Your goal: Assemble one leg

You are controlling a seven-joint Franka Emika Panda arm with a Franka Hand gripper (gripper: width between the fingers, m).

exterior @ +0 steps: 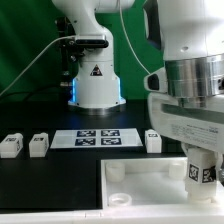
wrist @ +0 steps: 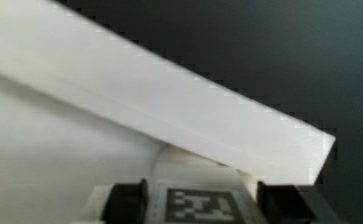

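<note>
My gripper [exterior: 201, 168] is at the exterior view's right, shut on a leg [exterior: 202, 173], a small white block with black-and-white tags. It holds the leg upright over the right part of the large flat white square piece [exterior: 140, 190]. In the wrist view the leg's tag [wrist: 199, 205] sits between my two dark fingers [wrist: 128, 200], and the thick white edge of the square piece [wrist: 160, 90] runs across in front of it. A round corner socket [exterior: 118, 173] shows at the piece's left corner. I cannot tell whether the leg touches the piece.
Three more legs lie on the black table: two at the exterior view's left [exterior: 11, 146] [exterior: 38, 144] and one [exterior: 153, 141] right of the marker board [exterior: 97, 137]. The robot base [exterior: 96, 85] stands behind the marker board.
</note>
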